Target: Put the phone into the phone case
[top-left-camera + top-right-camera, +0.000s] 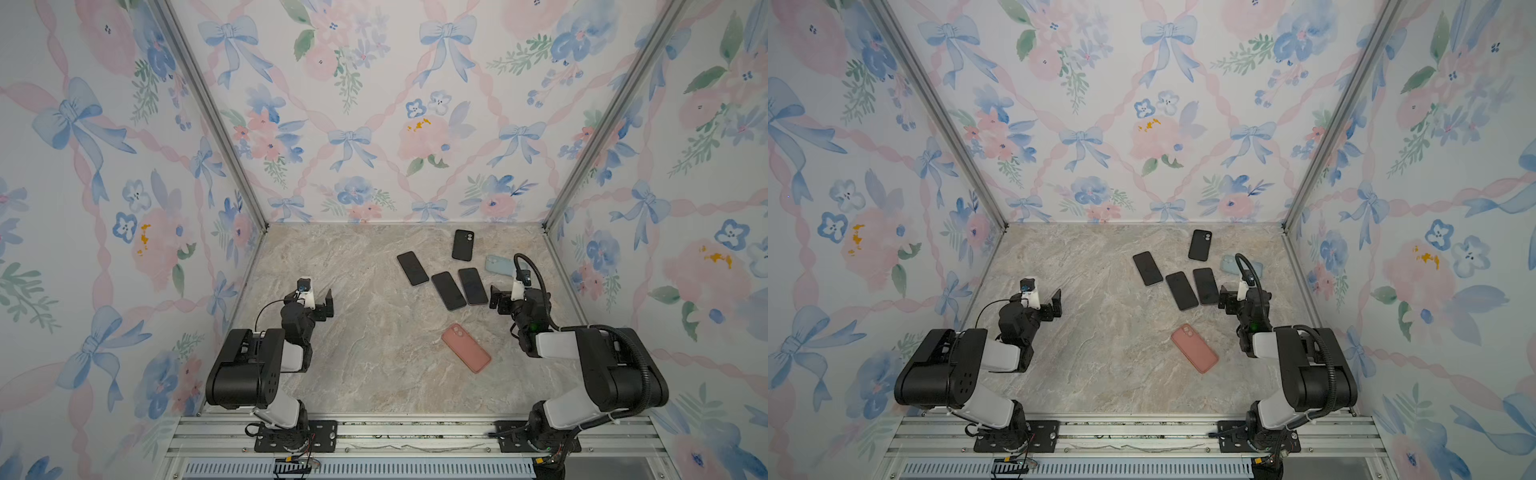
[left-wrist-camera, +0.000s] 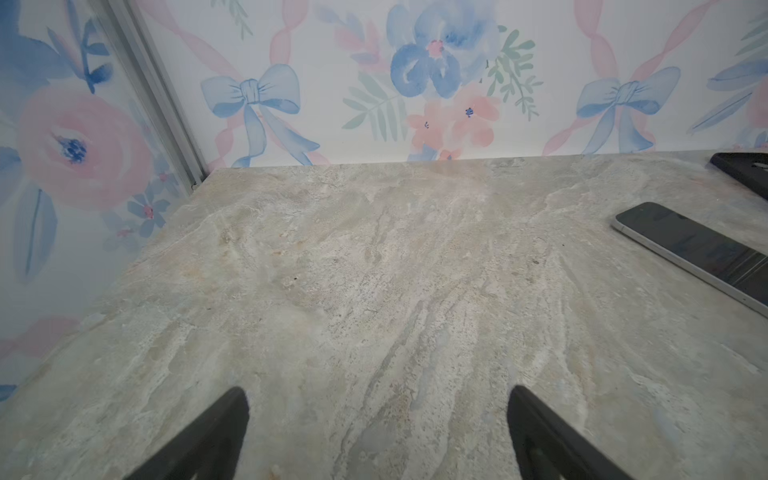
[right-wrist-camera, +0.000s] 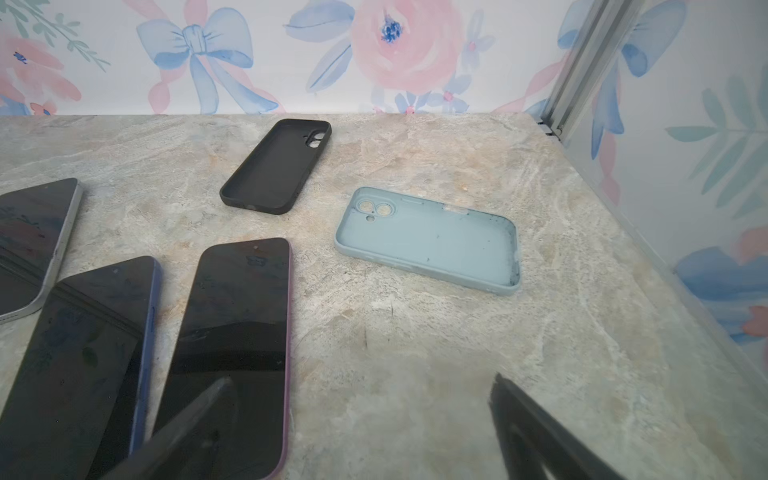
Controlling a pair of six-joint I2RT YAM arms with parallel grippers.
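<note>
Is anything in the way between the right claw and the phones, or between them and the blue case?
Nothing visible. The right gripper hangs open right beside the nearest phone, and only bare table lies between that phone and the light blue case, which lies open side up.

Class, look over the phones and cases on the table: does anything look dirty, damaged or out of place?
The light blue case, open side up, has dark specks and grime inside, thickest along one short end. Nothing else stands out.

Marble tabletop (image 1: 374, 374), floral walls (image 1: 374, 104)
</note>
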